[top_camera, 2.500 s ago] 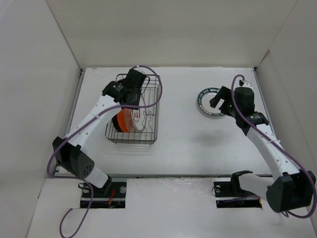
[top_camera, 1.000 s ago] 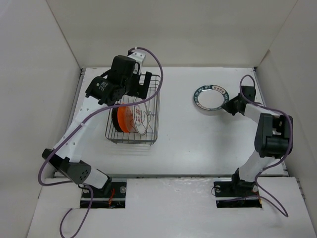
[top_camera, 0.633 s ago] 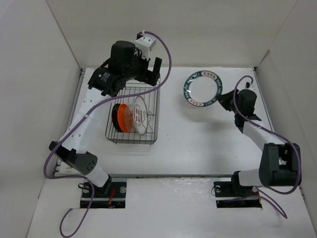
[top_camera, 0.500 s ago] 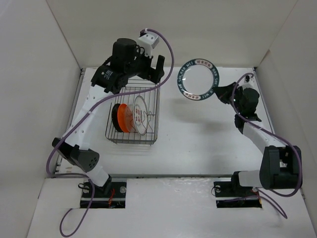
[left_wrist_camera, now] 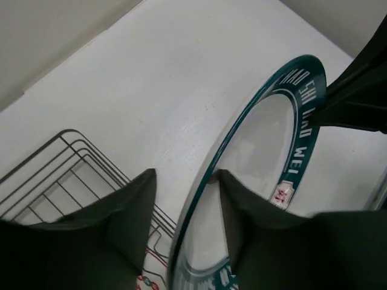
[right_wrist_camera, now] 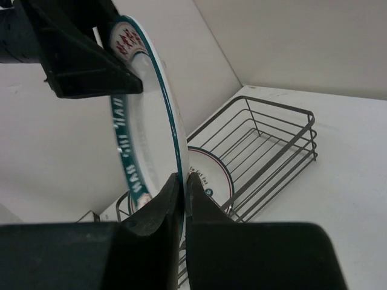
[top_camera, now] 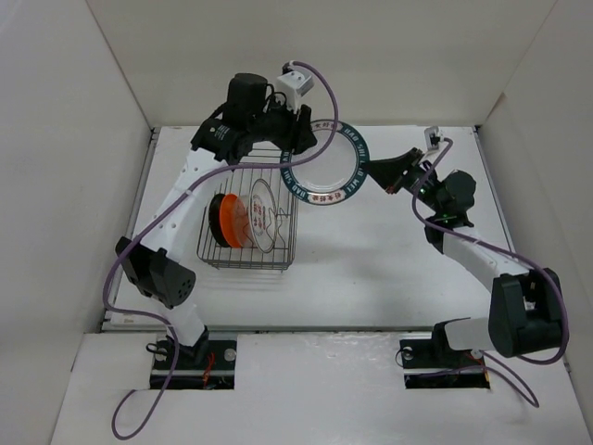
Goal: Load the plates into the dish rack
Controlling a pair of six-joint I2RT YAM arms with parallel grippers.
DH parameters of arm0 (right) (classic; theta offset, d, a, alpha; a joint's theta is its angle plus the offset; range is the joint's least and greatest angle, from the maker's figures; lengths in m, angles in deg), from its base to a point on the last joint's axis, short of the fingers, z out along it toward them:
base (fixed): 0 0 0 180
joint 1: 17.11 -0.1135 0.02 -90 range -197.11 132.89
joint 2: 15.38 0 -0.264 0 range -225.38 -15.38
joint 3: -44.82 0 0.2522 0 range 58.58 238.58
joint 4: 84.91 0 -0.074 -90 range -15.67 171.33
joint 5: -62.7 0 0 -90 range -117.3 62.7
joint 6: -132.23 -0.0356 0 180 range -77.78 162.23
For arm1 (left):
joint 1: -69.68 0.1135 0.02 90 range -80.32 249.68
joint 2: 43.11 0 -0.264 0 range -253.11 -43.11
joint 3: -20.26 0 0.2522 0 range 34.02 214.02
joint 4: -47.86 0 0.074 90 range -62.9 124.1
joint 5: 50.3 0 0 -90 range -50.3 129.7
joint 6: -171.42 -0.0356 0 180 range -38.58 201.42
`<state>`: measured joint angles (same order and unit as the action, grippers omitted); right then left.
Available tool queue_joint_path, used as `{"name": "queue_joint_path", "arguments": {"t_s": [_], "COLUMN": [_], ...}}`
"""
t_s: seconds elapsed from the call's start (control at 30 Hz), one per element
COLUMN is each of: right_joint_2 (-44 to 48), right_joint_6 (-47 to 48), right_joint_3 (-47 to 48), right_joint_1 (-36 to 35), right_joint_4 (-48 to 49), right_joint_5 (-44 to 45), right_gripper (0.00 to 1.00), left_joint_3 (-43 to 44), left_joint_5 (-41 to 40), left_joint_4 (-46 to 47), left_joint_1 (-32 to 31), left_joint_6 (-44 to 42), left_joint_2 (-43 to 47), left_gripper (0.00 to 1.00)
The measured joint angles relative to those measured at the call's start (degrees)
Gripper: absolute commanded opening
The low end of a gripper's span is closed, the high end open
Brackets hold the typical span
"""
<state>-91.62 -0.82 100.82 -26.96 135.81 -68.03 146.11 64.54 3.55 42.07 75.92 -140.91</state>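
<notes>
Above the far-right corner of the rack (top_camera: 246, 261), plate (top_camera: 324, 165) is mid-handover in the air: right gripper (right_wrist_camera: 183, 181) pinches one rim, left gripper (left_wrist_camera: 184, 181) straddles the opposite rim with a gap, so next left should clamp before right releases.

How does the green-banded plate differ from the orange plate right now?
Look: the green-banded plate is white with a lettered dark green band; the orange plate is solid orange.
Place: the green-banded plate is up in the air near the dish rack, the right pincer shut on its rim; the orange plate sits inside the rack.
Pose: the green-banded plate faces the top camera; the orange plate stands on edge.
Both are round.
</notes>
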Motion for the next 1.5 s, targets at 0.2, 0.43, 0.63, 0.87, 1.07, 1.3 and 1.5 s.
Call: {"name": "queue_joint_path", "arguments": {"t_s": [0.2, 0.43, 0.63, 0.87, 1.07, 1.3, 1.5], "right_joint_2": [-1.4, -1.0, -0.8, -0.9, -1.0, -1.0, -1.0], "right_joint_6": [0.6, 3.5, 7.4, 9.0, 9.0, 9.0, 9.0], "right_joint_3": [0.2, 4.9, 7.1, 7.2, 7.2, 7.2, 7.1], "right_joint_1": [0.8, -0.6, -0.7, -0.7, -1.0, -1.2, -0.6], "right_joint_4": [-3.6, -12.7, -27.3, -35.7, -37.7, -39.0, -39.5], "right_joint_5": [2.1, 7.9, 18.8, 23.8, 25.2, 25.9, 25.8], "right_gripper": [0.81, 1.0, 1.0, 1.0, 1.0, 1.0, 1.0], "left_joint_3": [0.1, -3.8, -16.4, -19.4, -18.8, -18.4, -17.5], "left_joint_5": [6.8, -4.7, -29.9, -47.5, -56.5, -57.4, -57.3], "left_joint_4": [-0.7, -0.6, -1.6, -5.9, -11.4, -15.4, -16.7], "left_joint_1": [-0.7, -0.2, -4.5, -9.4, -10.8, -12.1, -12.3], "left_joint_6": [1.0, 1.7, 1.4, 3.1, 7.8, 11.2, 13.4], "left_joint_2": [-0.3, 2.1, 12.2, 15.5, 13.2, 9.3, 8.8], "left_gripper": [0.0, 0.0, 0.0, 0.0, 0.0, 0.0, 0.0]}}
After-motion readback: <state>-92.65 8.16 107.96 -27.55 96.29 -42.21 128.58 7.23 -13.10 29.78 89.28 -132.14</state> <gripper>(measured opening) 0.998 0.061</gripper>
